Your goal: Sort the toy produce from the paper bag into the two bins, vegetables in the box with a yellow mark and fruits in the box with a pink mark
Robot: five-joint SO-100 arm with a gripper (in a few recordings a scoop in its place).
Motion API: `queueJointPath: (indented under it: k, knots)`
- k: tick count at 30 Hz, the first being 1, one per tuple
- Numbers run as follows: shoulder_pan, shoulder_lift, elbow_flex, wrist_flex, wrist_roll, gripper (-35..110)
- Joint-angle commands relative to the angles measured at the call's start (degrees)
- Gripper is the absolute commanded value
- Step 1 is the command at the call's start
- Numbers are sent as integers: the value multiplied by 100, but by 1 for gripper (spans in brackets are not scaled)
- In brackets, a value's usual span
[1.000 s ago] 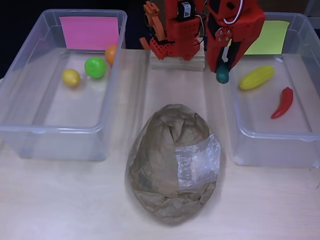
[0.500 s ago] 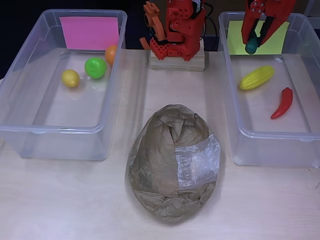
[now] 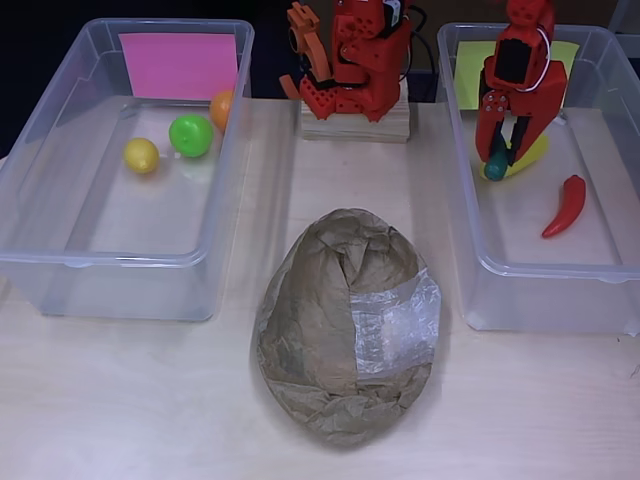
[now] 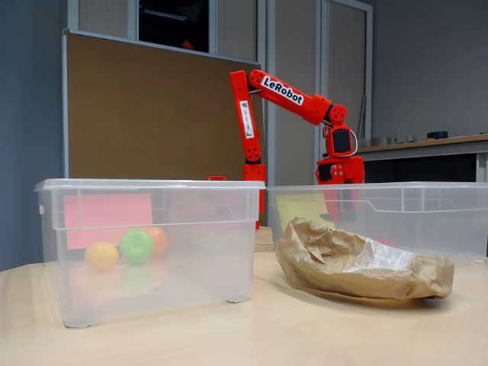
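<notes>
Overhead view: the red gripper point(image 3: 497, 160) reaches down inside the clear bin with the yellow mark point(image 3: 470, 262), its 2 fingers clamped on a dark green toy vegetable point(image 3: 495, 167) that sits low over the bin floor, just beside the yellow corn cob point(image 3: 533, 152). The gripper is close to that bin's left wall, with bare floor toward the near rim. A red chili pepper point(image 3: 566, 206) lies near the right wall, apart from the corn. The crumpled paper bag point(image 3: 348, 325) rests on the wooden table point(image 3: 150, 400) between the 2 bins, its sides close to both walls. In the bin with the pink mark point(image 3: 40, 262), a yellow lemon point(image 3: 142, 155), a green ball-shaped fruit point(image 3: 190, 135) and an orange point(image 3: 221, 108) cluster at the far end, leaving most of that floor open.
</notes>
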Motion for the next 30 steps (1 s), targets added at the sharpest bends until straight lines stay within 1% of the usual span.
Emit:
queueJointPath:
  k: [1,7,10,15,16,17,21,24,27,30]
  knots:
    - [53,-44,114,-237,-141,5]
    - [79,-149,185,-457,-255,17]
    - [88,-88,114,-413,-299,17]
    - [-18,141,-149,185,-105,18]
    - [-26,141,-272,352,-141,24]
    - [-62,114,-369,475,-88,26]
    - [-105,53,-729,659,-193,26]
    - [-44,-105,-1441,1116,-668,26]
    - [185,-352,-2408,1670,-1521,17]
    - [563,-615,-3349,2039,-2628,8]
